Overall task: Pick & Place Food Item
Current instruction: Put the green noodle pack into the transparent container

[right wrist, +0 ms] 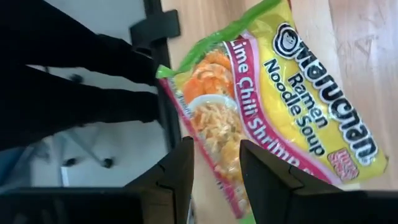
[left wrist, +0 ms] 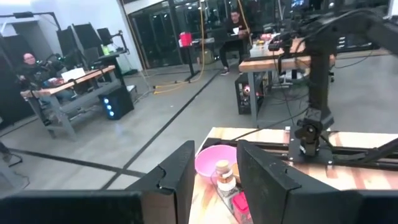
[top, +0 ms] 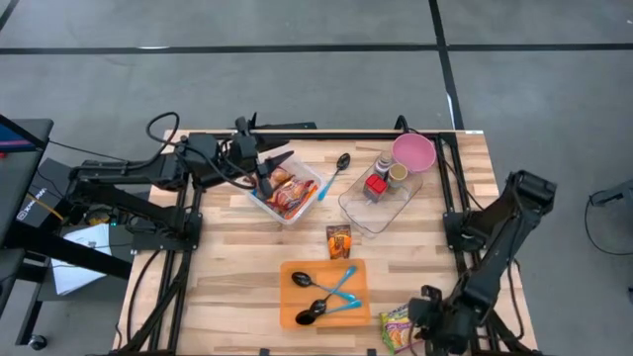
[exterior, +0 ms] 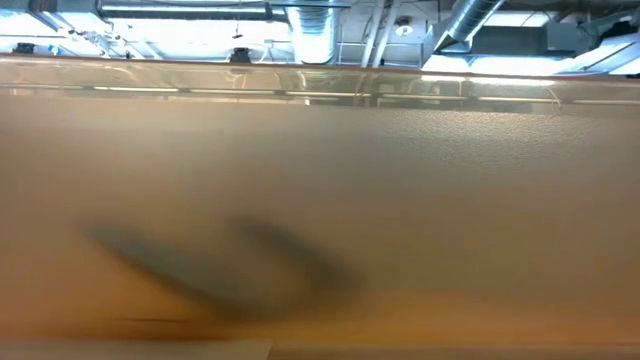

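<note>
A yellow ramen noodle packet (top: 398,329) with a green edge lies flat at the table's near right corner. Part of the ramen packet (right wrist: 292,93) reaches the table's edge. My right gripper (top: 427,314) slants down over that end, open. In the right wrist view my right gripper (right wrist: 216,144) has the printed face showing between its fingers, and I cannot tell whether they touch it. My left gripper (top: 280,161) hangs level and open above a clear bin of orange snack packs (top: 287,190) at the far left. Nothing is between the fingers of my left gripper (left wrist: 216,149).
An orange tray (top: 289,314) with black spoons lies near the front middle, and a small orange packet (top: 339,240) lies behind it. A clear container with bottles (top: 381,193) and a pink bowl (top: 413,151) stand at the far right, and a loose spoon lies at the far middle.
</note>
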`<state>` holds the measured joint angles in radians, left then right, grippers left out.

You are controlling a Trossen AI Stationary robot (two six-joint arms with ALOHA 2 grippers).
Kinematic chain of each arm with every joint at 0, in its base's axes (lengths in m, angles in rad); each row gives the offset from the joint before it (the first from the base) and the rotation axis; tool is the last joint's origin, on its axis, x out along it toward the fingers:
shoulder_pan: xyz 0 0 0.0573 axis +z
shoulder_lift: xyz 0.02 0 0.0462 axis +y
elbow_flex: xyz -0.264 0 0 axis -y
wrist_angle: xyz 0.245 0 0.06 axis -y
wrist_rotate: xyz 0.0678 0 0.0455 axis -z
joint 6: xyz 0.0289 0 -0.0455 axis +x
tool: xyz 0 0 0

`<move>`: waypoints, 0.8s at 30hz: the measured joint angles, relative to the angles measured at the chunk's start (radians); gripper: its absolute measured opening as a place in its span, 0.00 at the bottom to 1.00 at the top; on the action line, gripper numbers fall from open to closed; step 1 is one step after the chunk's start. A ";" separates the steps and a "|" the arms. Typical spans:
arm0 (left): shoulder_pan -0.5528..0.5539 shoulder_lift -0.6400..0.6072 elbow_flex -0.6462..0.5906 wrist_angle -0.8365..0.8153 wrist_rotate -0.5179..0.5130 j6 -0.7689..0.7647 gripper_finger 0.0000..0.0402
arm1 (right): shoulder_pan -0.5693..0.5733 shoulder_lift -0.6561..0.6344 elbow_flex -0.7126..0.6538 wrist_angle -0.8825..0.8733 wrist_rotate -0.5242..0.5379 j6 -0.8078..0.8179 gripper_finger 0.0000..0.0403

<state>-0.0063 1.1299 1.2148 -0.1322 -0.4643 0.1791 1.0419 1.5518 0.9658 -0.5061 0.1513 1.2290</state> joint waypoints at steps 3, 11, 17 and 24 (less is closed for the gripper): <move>0.002 0.001 0.000 -0.003 -0.002 0.000 0.28 | -0.022 0.028 0.002 -0.023 0.000 -0.038 0.30; 0.002 0.001 0.000 -0.003 -0.003 0.000 0.28 | -0.077 0.060 0.003 -0.066 0.004 -0.133 0.30; 0.002 0.001 0.000 -0.008 -0.003 0.000 0.28 | -0.058 0.074 0.003 -0.003 -0.019 -0.139 0.30; 0.002 0.001 0.000 -0.009 -0.002 0.000 0.28 | -0.059 0.074 0.003 -0.033 -0.004 -0.130 0.30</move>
<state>-0.0040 1.1313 1.2148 -0.1410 -0.4667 0.1791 0.9833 1.6260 0.9688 -0.5392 0.1471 1.0995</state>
